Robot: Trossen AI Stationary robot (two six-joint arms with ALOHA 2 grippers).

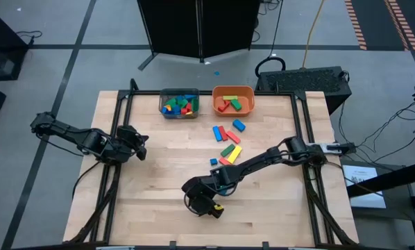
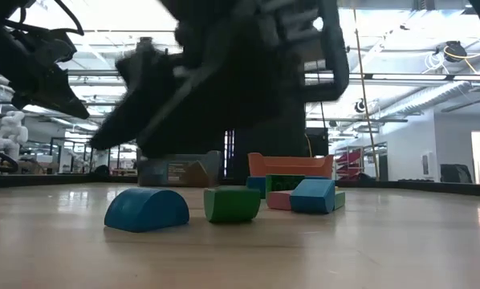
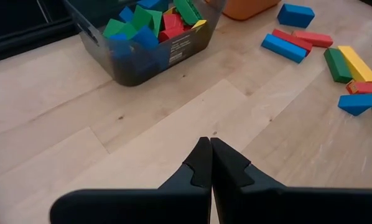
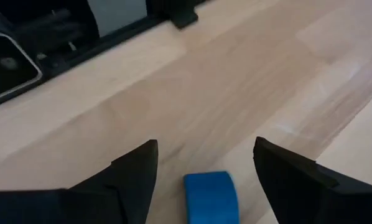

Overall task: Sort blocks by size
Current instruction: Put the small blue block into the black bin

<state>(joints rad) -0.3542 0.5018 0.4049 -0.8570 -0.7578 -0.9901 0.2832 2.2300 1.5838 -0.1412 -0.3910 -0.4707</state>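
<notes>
Two bins [image 1: 179,103], two arms [image 1: 69,133], about eight loose blocks [image 1: 227,144].

A blue arched block [image 2: 147,210] lies just beside a green block [image 2: 232,204] on the table [image 2: 384,249].

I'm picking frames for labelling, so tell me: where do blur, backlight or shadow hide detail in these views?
Low view: the arm close to the lens is a dark, blurred silhouette against bright ceiling lights; the blue half-round block stays readable. Right wrist view: the open right tool and blue block are soft and slightly motion-blurred. Left wrist view: sharp and evenly lit. High view: even light, small details.
</notes>
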